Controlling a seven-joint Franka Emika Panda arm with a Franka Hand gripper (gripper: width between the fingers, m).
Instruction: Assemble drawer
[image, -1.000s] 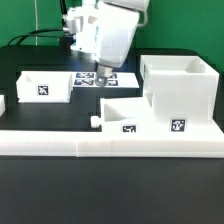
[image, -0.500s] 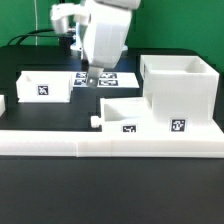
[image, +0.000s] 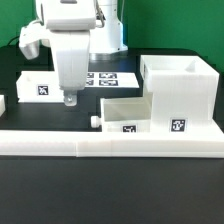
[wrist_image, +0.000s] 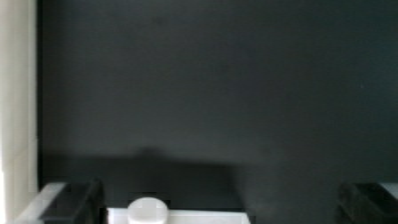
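Observation:
The drawer's tall white shell (image: 182, 92) stands at the exterior view's right. A white tray (image: 124, 112) sits partly in its lower part, with a round knob (image: 96, 122) on its front. A second open-top tray (image: 44, 85) lies at the left. My gripper (image: 69, 98) hangs just right of that left tray, low over the black table, and is empty. In the wrist view my gripper (wrist_image: 222, 205) is open, with its dark fingers (wrist_image: 71, 200) far apart. A white knob (wrist_image: 146, 210) on a white tray front shows close to one finger.
The marker board (image: 108, 78) lies flat behind my gripper. A long low white rail (image: 110, 145) runs along the table's front. A small white piece (image: 2, 103) shows at the far left edge. A white strip (wrist_image: 15, 100) borders the wrist view.
My arm has moved to the exterior view's left and toward the front, from over the marker board to beside the left tray. The parts have not moved.

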